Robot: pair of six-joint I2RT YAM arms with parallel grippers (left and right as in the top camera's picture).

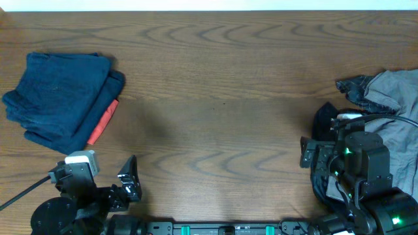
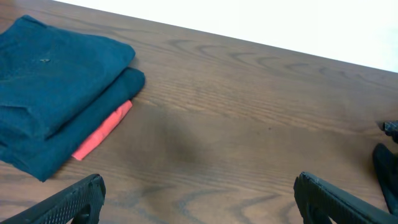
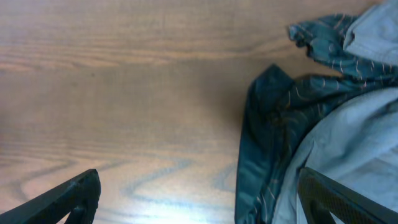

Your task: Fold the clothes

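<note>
the navy shorts (image 1: 62, 98) lie folded in a neat stack at the far left of the table (image 1: 222, 78), with an orange-red piece (image 1: 102, 122) poking out from under the stack's right edge. the left gripper (image 2: 199, 202) sits nearer the front edge, apart from the stack, which lies ahead of it and to its left; its jaws are spread wide with nothing between them. at the right edge the grey shorts (image 1: 395, 98) lie in a loose heap over a shiny dark piece (image 3: 273, 124), unfolded. the right gripper (image 3: 199, 199) hangs at the heap's left edge, jaws wide and holding nothing, one finger over the grey cloth, the other over bare wood.
</note>
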